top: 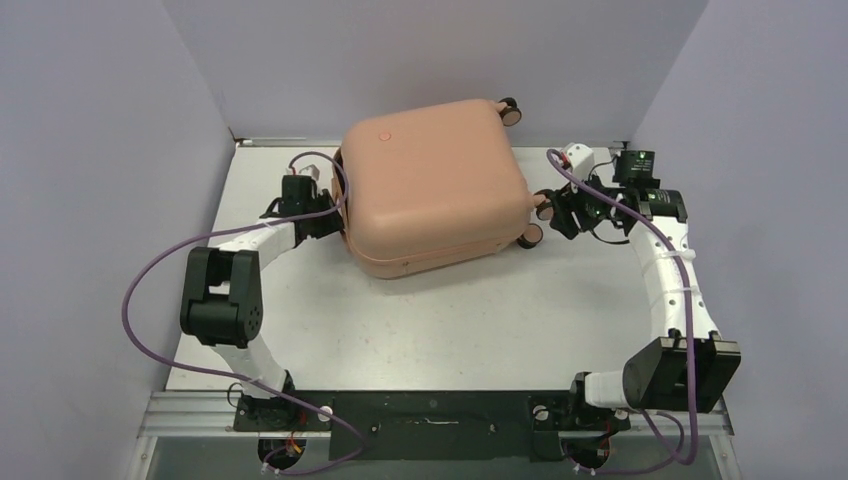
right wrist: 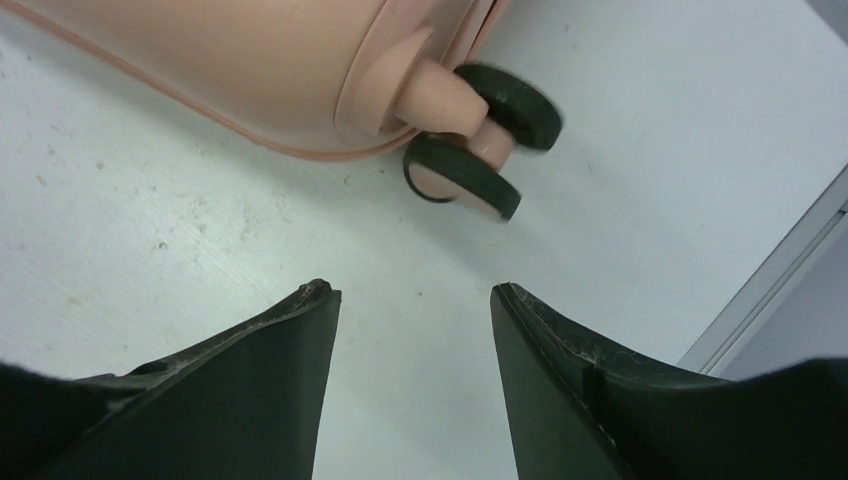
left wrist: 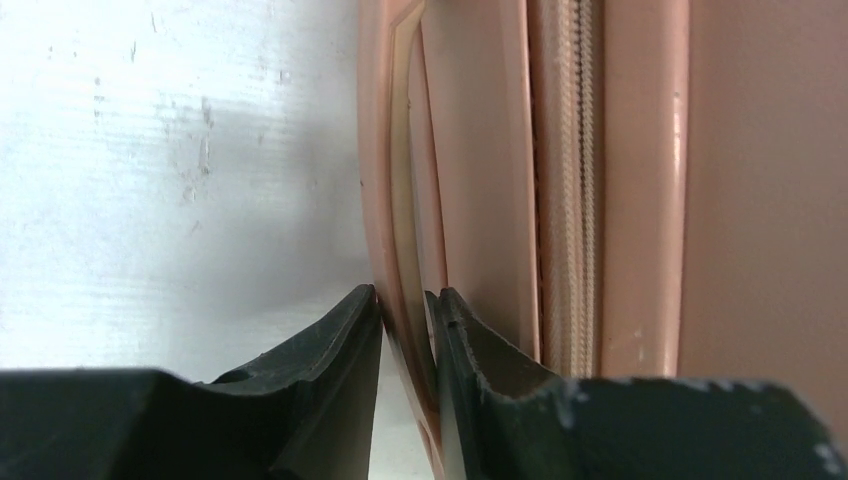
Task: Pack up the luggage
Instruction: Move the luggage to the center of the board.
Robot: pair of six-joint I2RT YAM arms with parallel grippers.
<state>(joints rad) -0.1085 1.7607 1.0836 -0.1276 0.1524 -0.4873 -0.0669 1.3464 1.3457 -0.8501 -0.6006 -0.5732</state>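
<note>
text: none legible | luggage [top: 440, 195]: round dot [top: 383, 136] on shell, too small to read

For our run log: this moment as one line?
suitcase closed on table | left gripper shut on handle | right gripper open, empty, by wheel

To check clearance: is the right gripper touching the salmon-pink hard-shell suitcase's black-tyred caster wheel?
Apart: right wrist view shows bare table between right gripper and caster wheel.

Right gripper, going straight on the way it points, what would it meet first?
Probably the caster wheel of the luggage, just ahead of the right gripper; depth is unclear, so perhaps the table first.
</note>
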